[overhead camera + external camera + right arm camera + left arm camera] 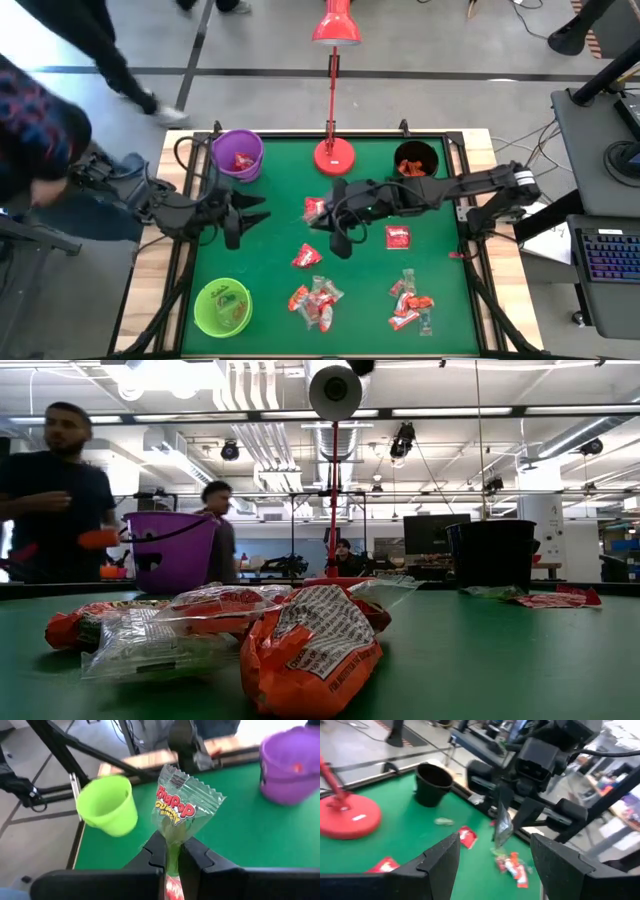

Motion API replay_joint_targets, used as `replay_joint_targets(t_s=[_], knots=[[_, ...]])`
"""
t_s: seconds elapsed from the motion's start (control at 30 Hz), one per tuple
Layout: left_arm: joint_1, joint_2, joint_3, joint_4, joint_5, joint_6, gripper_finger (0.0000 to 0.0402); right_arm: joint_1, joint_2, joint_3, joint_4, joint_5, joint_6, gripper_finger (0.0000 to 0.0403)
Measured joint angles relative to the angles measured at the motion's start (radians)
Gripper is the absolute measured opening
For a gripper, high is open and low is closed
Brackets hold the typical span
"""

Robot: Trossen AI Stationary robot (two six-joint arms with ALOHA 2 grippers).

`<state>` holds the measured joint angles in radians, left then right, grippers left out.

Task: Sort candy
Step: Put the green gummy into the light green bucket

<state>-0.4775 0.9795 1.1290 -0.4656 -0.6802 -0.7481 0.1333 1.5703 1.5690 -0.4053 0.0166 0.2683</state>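
Observation:
Small wrapped candy lies in loose groups on the green table: a pile point(315, 300), another pile point(410, 305), and single red pieces point(398, 237), point(306, 257), point(315, 210). Some fills the low view's foreground point(310, 650). My right gripper point(172, 855) is over the table's middle point(340, 238), shut on a clear Ring Pop packet point(182, 810). My left gripper point(492, 870) is open at the table's left point(245, 212), facing the right gripper, and touches nothing. My right gripper pinches the clear packet between its two fingers at its narrow end point(172, 840). The printed, crimped end point(175, 775) sticks out past the fingertips. In the left wrist view the fingers point down and the packet point(502, 827) hangs below them, clear of the table.
A purple cup point(238, 155) stands at the far left, a black cup point(416, 160) at the far right, and a green cup point(222, 305) at the near left. The red lamp base point(334, 155) sits between the far cups. People stand beyond the table's left and far sides.

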Motion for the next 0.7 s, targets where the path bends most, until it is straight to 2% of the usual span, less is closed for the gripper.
replay_joint_targets(t_s=[0.37, 0.7], knots=[[0.105, 0.055, 0.000, 0.117, 0.219, 0.015, 0.0225, -0.003, 0.098, 0.176, -0.007, -0.047, -0.087, 0.0018], [0.120, 0.110, 0.000, 0.149, 0.245, 0.058, 0.0225, -0.017, 0.109, 0.194, -0.008, -0.047, -0.077, 0.0018]])
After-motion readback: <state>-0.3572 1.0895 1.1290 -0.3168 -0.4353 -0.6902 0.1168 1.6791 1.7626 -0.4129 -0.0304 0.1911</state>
